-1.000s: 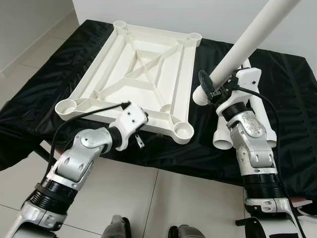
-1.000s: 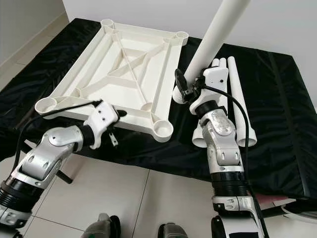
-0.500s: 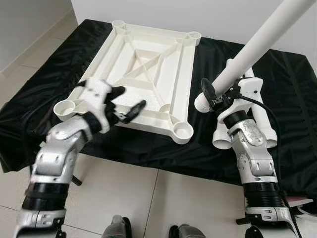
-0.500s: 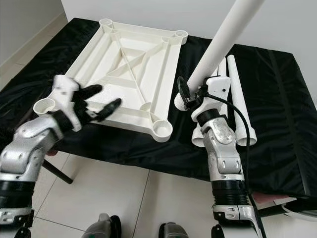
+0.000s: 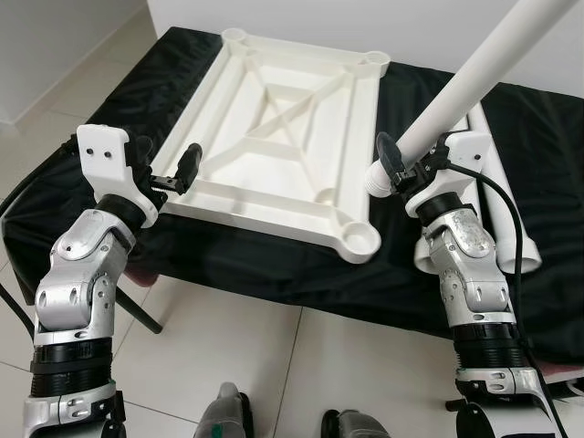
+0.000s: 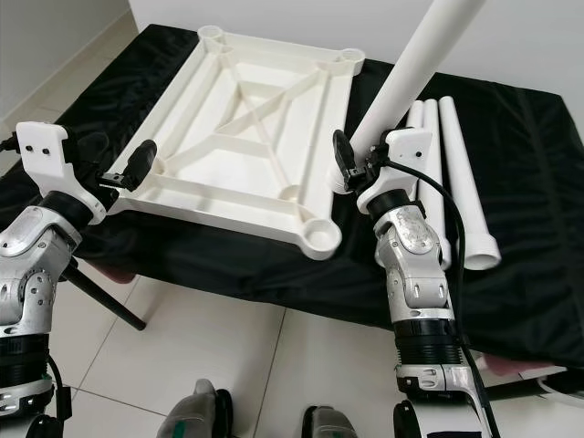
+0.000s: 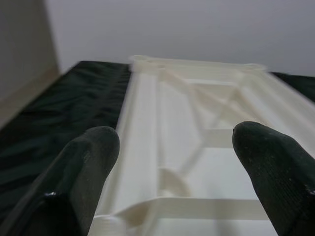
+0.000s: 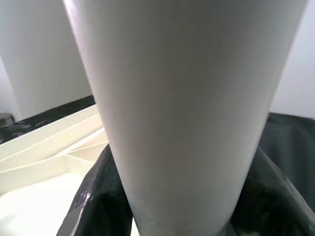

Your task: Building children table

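While the tabletop [image 5: 292,137] lay underside-up on the black-draped surface [image 5: 182,68], sockets exposed | right tool [image 5: 406,164] clamped one leg [image 5: 474,78] tilted near a socket [image 5: 361,242] | left tool [image 5: 169,169] spread wide at the tabletop's near edge, likely for bracing.

No text, label, brand, number or sign can be read anywhere in these views.
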`<state>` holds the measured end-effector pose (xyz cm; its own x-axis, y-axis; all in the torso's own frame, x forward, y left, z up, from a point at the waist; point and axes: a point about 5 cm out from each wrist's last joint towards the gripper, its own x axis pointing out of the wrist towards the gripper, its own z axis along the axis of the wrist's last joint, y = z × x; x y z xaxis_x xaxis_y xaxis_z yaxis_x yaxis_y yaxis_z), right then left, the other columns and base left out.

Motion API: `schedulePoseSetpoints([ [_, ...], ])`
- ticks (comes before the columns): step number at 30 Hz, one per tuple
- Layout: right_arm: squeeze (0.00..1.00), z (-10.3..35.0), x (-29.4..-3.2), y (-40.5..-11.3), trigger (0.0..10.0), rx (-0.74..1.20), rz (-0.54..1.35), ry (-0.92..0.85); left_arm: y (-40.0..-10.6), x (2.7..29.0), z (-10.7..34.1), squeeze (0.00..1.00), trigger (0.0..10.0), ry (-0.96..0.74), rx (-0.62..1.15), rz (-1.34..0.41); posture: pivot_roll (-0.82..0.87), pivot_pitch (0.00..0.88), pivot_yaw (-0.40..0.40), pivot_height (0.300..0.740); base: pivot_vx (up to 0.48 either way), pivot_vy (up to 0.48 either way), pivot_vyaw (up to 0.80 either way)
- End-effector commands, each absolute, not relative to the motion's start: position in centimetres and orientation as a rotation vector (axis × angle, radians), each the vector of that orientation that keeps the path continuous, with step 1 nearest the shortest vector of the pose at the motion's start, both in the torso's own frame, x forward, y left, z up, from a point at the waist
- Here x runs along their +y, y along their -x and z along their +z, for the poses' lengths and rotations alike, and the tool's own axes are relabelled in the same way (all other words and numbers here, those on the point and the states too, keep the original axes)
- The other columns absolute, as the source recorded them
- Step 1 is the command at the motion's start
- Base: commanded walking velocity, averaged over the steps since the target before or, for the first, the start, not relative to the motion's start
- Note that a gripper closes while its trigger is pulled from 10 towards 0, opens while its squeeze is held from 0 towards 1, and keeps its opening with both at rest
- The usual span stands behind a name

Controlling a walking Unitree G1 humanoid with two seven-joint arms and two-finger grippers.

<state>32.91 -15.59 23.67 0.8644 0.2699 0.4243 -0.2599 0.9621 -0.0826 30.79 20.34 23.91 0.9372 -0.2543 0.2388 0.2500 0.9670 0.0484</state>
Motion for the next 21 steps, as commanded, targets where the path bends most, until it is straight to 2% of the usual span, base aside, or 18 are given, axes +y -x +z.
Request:
schedulePoseSetpoints([
  [1,0.00,23.7,-15.9,-32.8,10.0,-0.459,0.274,0.032,-30.5,20.0,23.9,0.00,10.0,-0.024,-0.240,-0.272,0.01,0.157,-0.026,0.740,0.000,0.469,0.00],
  [2,0.00,23.7,-15.9,-32.8,10.0,-0.459,0.274,0.032,-30.5,20.0,23.9,0.00,10.0,-0.024,-0.240,-0.272,0.01,0.157,-0.026,0.740,0.000,0.469,0.00],
  [13,0.00,23.7,-16.0,-33.0,10.0,-0.459,0.272,0.040,-30.5,19.2,24.2,0.00,10.0,-0.107,-0.237,-0.272,0.01,0.157,-0.027,0.740,0.000,0.000,0.00],
  [15,0.00,23.6,-16.3,-33.1,10.0,-0.458,0.253,0.043,-30.4,17.9,24.0,0.00,10.0,-0.198,-0.231,-0.362,0.01,0.152,-0.031,0.740,0.000,0.000,0.00],
  [18,0.00,23.6,-16.4,-33.1,10.0,-0.457,0.243,0.044,-30.3,17.3,23.8,0.00,10.0,-0.220,-0.226,-0.405,0.01,0.152,-0.031,0.740,0.000,0.000,0.00],
  [21,0.00,23.5,-16.6,-33.3,10.0,-0.455,0.231,0.047,-29.9,14.3,22.7,0.00,10.0,-0.307,-0.205,-0.584,0.01,0.144,-0.031,0.740,0.000,0.000,0.00],
])
